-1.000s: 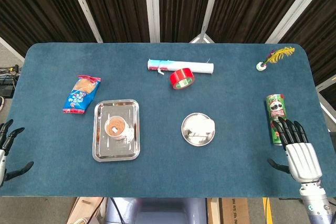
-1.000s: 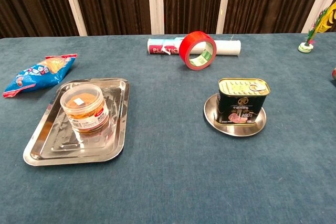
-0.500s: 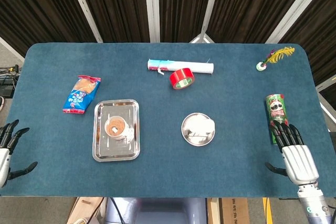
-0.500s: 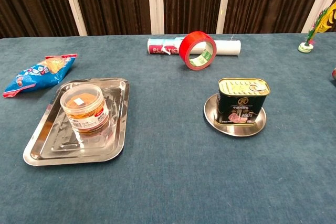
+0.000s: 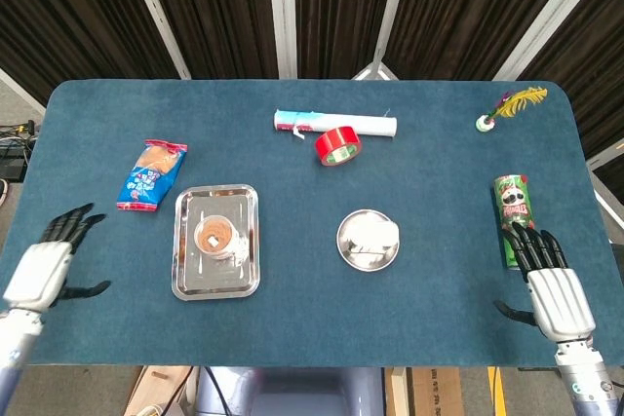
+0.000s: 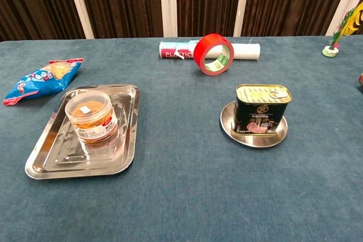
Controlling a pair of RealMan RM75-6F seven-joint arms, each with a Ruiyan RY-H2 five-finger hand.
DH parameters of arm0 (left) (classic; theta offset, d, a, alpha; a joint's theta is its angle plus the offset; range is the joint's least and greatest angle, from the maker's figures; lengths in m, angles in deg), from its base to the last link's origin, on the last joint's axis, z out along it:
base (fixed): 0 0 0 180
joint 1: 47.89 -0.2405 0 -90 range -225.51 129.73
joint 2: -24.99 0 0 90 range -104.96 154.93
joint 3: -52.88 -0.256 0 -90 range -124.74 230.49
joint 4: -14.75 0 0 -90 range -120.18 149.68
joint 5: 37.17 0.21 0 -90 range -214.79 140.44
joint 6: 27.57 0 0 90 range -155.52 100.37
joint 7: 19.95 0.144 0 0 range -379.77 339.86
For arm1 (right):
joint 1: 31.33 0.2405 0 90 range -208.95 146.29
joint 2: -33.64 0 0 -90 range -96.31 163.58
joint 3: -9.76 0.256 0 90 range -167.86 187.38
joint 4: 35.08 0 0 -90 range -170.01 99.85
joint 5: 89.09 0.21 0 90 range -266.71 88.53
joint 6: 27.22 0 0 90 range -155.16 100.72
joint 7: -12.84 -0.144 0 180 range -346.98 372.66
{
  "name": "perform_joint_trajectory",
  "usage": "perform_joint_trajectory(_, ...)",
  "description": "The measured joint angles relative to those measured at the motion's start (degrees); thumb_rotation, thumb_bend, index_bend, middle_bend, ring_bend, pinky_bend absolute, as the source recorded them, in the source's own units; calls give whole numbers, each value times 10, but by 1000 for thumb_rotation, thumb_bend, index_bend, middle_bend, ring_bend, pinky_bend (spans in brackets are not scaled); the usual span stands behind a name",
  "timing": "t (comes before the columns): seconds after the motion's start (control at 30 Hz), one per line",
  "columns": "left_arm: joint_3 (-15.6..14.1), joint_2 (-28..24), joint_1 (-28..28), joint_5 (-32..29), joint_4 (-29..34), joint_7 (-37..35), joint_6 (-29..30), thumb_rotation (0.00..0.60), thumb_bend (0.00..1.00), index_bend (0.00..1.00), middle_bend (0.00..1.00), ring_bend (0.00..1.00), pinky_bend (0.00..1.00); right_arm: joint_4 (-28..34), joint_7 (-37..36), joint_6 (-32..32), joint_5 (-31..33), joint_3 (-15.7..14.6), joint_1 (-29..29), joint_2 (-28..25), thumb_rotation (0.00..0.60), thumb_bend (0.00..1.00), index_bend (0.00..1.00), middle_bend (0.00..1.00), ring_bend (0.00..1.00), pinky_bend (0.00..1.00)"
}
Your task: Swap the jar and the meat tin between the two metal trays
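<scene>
A blue snack packet (image 5: 151,175) lies flat at the left of the blue table (image 5: 439,172), its printed face up; in the chest view it sits at the far left edge. At upper centre a white roll of plastic wrap (image 5: 336,124) lies on its side, crosswise. A red tape roll (image 5: 337,145) stands on edge just in front of it, touching or nearly touching it. In the upper right corner a small white stand holds a yellow feather (image 5: 509,107). A green crisp tube (image 5: 513,216) lies at the right edge, lengthwise. Dark curtains (image 5: 331,7) hang behind.
</scene>
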Motion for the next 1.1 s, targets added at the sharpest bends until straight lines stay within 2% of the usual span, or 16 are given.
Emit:
perform_joint_trajectory(0.13,22,11,68,-54,8,9,-92,600,30,129,0,0,10,1,10,6,4,-1,1,3,600,11,0,1,0,0)
perform_joint_trajectory(0.3,35,51,120,-118,11,51,-146,600,29,128,0,0,10,3,10,1,7,2,-1,3,600,11,0,1,0,0)
perform_joint_trajectory(0.47,42,113,141,-141,-12,75,-141,600,29,126,0,0,10,3,3,-3,9,4,-2,0,600,11,0,1,0,0)
perform_joint_trajectory(0.63,43,187,165,-153,-72,90,-140,600,28,130,0,0,10,-2,-6,-7,9,6,-3,0,600,11,0,1,0,0)
perform_joint_trajectory(0.87,42,236,182,-151,-122,88,-136,600,40,146,0,0,13,-2,-9,-6,11,6,-3,-1,600,11,0,1,0,0)
perform_joint_trajectory(1.1,32,269,193,-132,-165,80,-136,600,213,223,101,35,86,-2,-9,-8,15,9,-5,0,600,11,0,1,0,0)
